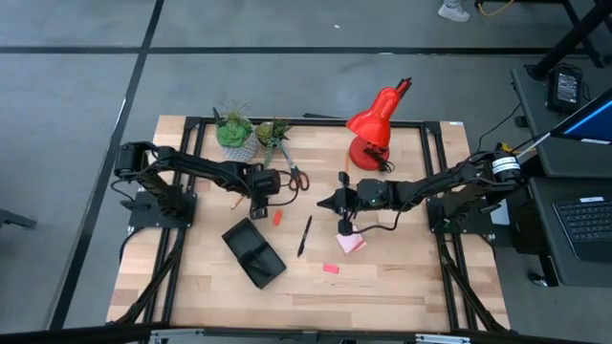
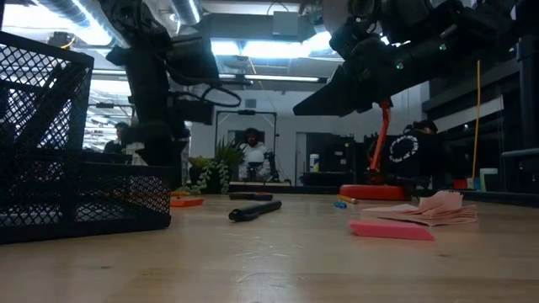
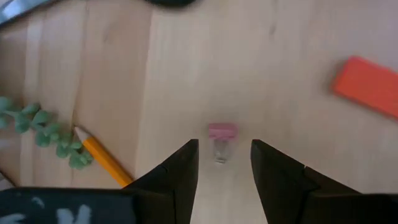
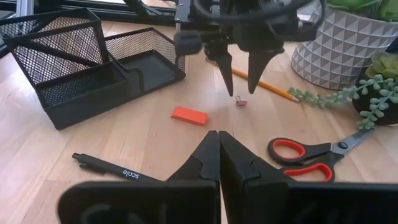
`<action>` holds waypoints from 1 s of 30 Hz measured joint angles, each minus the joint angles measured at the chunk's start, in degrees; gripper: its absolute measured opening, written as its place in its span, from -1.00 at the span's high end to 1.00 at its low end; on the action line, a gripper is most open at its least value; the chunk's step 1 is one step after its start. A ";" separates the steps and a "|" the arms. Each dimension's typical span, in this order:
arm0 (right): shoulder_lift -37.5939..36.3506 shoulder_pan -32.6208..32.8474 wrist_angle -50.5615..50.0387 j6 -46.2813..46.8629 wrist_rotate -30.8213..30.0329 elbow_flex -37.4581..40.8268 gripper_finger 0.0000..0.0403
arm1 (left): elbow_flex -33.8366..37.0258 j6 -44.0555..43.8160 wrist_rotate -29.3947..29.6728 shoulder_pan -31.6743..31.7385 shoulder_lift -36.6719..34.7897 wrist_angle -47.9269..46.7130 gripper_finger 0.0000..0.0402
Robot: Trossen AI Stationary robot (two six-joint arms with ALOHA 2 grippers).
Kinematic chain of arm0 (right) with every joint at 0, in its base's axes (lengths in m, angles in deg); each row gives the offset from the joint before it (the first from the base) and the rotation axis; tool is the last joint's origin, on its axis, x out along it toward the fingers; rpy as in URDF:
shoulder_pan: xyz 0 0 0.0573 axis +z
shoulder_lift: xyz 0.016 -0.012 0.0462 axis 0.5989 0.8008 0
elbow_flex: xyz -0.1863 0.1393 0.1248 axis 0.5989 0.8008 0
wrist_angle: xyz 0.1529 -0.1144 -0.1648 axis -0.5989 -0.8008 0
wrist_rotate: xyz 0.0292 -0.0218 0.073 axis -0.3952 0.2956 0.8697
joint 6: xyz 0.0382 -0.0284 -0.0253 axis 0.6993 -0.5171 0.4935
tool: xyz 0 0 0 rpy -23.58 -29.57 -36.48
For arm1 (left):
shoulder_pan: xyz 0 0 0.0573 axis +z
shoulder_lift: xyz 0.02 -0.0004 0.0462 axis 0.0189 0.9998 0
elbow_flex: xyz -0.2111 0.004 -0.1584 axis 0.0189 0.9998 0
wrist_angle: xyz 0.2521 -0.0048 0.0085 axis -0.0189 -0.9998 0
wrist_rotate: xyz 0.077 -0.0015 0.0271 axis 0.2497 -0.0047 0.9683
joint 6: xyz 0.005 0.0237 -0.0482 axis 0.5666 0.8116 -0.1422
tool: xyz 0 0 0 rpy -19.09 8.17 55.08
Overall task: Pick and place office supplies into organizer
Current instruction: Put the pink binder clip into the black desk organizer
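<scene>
The left gripper (image 4: 241,73) hangs just above the table with its fingers spread, tips pointing down on either side of a small pink clip (image 3: 222,132) that lies on the wood between them, not touched. A pencil (image 3: 102,157) lies just beside it (tip toward a trailing plant (image 3: 53,134)), and an orange eraser (image 4: 189,115) sits near on the other side. The organizer (image 4: 87,68), a black mesh tray with a taller cup section, stands on the table near the left arm. A pen (image 1: 305,235) lies between the organizer and the right arm, and red-handled scissors (image 4: 311,157) rest by the plant pots (image 1: 237,140). The right gripper (image 4: 218,149) hovers over mid-table with its fingers pressed together, holding nothing. A pink sticky pad (image 1: 350,244) lies below it, and a pink eraser (image 1: 330,268) sits a little nearer the table's front edge. A red lamp (image 1: 373,129) stands at the far edge.
</scene>
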 joint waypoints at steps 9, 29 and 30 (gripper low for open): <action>0.00 0.00 -0.14 -1.09 0.00 0.00 1.00 | -0.15 2.64 -1.07 2.03 3.45 1.17 0.30; 0.00 0.00 -0.56 -1.33 0.00 0.02 1.00 | -0.02 3.40 -8.49 4.42 3.81 2.53 0.30; 0.00 0.00 -0.55 -1.33 0.00 0.00 1.00 | -0.02 3.40 -9.09 4.61 3.82 2.60 0.30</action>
